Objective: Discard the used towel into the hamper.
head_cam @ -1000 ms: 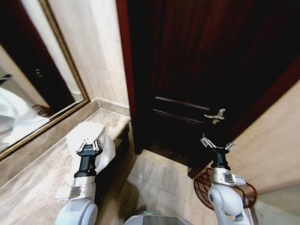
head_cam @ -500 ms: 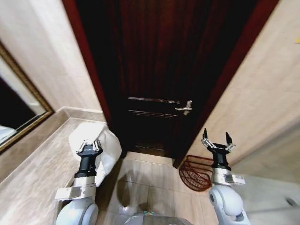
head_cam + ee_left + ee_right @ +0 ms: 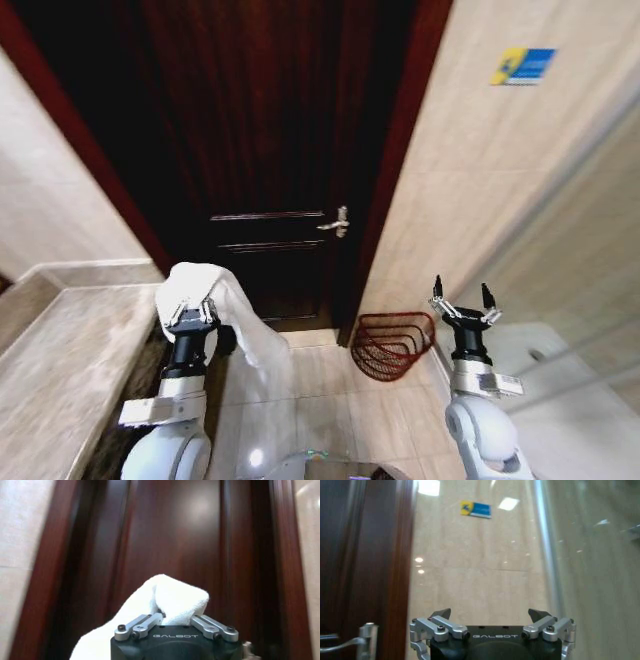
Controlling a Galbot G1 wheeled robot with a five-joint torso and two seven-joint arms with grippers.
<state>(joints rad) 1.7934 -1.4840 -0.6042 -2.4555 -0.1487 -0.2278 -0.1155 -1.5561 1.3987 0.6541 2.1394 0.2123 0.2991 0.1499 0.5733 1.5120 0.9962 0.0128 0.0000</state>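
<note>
The towel [image 3: 215,305], one soft white terry cloth with a nubby pile, bulges above the left gripper [image 3: 190,313], whose fingers are pinched closed on its folds, and drapes in a loose fold down the arm's inner side over the glossy tiled floor [image 3: 330,400]. The single hamper [image 3: 393,343], round, red-brown and made of thin openwork ribs, stands on that floor at the foot of the beige tile wall [image 3: 480,190], just beside the dark, polished wooden door [image 3: 270,150] with its one metal lever handle [image 3: 335,224]. The right gripper [image 3: 461,304] is raised near the hamper, fingers spread wide and holding nothing.
</note>
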